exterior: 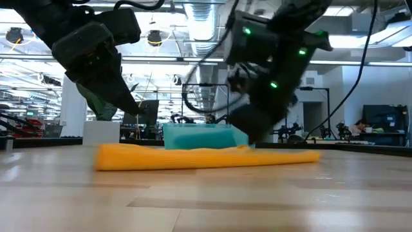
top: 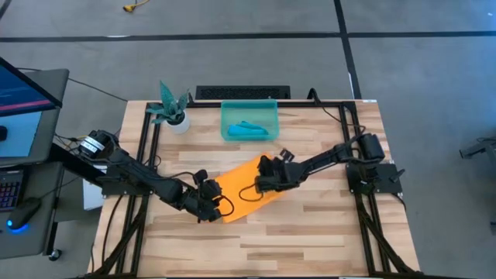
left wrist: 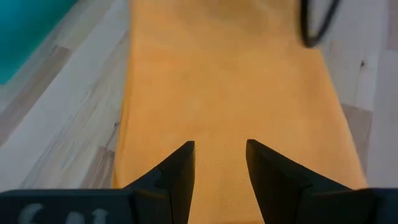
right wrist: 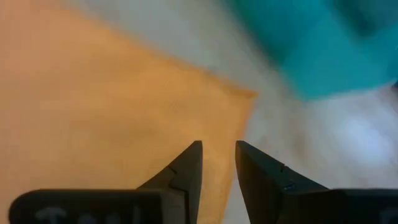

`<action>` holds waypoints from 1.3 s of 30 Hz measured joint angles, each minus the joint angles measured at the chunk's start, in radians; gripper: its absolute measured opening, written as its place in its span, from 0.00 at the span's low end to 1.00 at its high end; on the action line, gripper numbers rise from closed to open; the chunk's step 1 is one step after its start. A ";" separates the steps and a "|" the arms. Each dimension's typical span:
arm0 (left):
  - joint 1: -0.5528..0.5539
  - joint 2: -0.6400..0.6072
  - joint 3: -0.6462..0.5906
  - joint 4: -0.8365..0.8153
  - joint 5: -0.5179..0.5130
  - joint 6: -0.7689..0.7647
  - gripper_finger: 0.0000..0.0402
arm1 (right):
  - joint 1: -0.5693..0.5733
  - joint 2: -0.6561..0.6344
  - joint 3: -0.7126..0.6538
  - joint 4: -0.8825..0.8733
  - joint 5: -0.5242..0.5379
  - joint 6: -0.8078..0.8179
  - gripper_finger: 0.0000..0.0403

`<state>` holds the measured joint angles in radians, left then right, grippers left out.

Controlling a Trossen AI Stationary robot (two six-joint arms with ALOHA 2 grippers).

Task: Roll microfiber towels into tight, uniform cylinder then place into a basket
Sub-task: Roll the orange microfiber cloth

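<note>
Two grippers sit over my orange-yellow towel [top: 242, 190], which lies flat mid-table, near the basket [top: 249, 120] where a rolled teal towel [top: 249, 128] already rests. The left gripper [left wrist: 221, 163] hangs released above the towel's near end. The right gripper [right wrist: 219, 163] has its fingers parted over the far edge, gripping nothing.

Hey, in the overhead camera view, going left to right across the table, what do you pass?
Potted plant → left gripper, open, at the orange towel's near-left end → teal basket holding the rolled blue towel → right gripper, open, over the orange towel's right part.
</note>
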<state>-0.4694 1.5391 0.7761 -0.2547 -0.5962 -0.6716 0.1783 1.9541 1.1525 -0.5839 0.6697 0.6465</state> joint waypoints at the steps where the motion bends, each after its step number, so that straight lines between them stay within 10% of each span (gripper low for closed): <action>1: 0.000 0.000 0.000 0.002 -0.004 0.000 0.34 | -0.006 -0.002 0.007 0.012 0.041 -0.001 0.30; 9: 0.000 0.000 0.000 -0.007 -0.005 0.001 0.34 | 0.062 -0.010 0.016 0.016 0.053 -0.079 0.30; 18: 0.000 0.000 0.000 -0.129 0.005 -0.090 0.34 | 0.232 -0.013 0.064 0.345 -0.161 -0.281 0.30; 24: 0.000 0.000 0.000 -0.135 0.006 -0.094 0.34 | 0.217 0.001 0.064 0.593 -0.353 -0.340 0.30; 39: 0.000 0.001 0.000 -0.171 0.004 -0.097 0.34 | 0.171 0.116 0.067 0.666 -0.411 -0.298 0.30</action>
<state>-0.4694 1.5400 0.7761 -0.4257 -0.5921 -0.7681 0.3494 2.0702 1.2198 0.0825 0.2582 0.3488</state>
